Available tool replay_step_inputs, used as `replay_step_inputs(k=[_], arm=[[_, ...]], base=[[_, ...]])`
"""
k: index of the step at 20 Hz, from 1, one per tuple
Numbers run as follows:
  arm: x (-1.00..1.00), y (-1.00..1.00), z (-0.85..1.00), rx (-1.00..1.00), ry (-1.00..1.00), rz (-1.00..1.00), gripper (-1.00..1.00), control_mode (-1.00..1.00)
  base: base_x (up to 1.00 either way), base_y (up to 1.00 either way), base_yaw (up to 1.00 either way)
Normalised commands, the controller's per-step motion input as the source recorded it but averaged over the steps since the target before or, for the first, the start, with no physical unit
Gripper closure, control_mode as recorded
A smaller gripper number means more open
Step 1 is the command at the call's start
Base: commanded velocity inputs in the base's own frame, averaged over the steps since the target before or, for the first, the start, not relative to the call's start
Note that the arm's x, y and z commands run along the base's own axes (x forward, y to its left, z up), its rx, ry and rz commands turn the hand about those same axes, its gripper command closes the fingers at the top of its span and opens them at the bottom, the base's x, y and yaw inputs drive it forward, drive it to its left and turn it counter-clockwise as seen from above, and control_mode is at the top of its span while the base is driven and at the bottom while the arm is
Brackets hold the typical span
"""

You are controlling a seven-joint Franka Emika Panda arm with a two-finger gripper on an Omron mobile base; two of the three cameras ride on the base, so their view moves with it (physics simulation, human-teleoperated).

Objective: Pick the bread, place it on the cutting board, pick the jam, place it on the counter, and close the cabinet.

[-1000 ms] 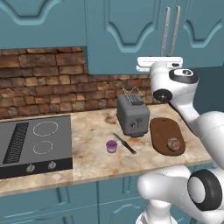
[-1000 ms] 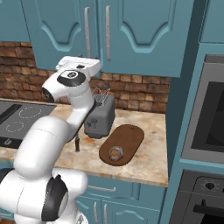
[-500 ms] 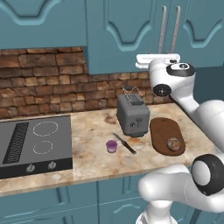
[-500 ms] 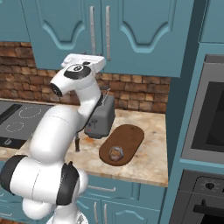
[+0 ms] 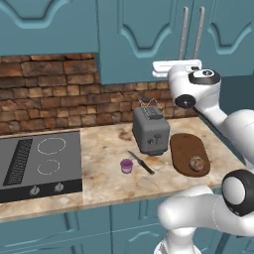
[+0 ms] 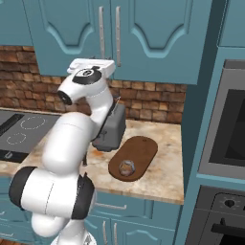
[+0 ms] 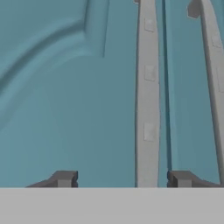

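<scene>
The bread is a small brown lump lying on the near end of the dark oval cutting board. The pink-purple jam stands on the marbled counter, left of a knife. My gripper is open and faces the teal cabinet at close range. One silver handle runs up between its fingertips. In the base views, my white hand is held up at the lower ends of the handles. Both doors look flush.
A grey toaster stands between jam and board, with a knife in front of it. The black stovetop lies on the left. A tall oven unit stands at the counter's right end. A brick backsplash lines the wall.
The arm has risen a little, with the hand staying at the cabinet handles. Bread, jam and board have not moved.
</scene>
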Motion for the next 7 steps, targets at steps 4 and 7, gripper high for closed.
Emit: replay_step_inputs(k=[4,7], arm=[[0.17,0.00,0.00,0.00,0.00,0.02,-1.00,-1.00],[0.15,0.00,0.00,0.00,0.01,0.01,-1.00,-1.00]], base=[[0.00,0.00,0.00],[0.00,0.00,0.00]])
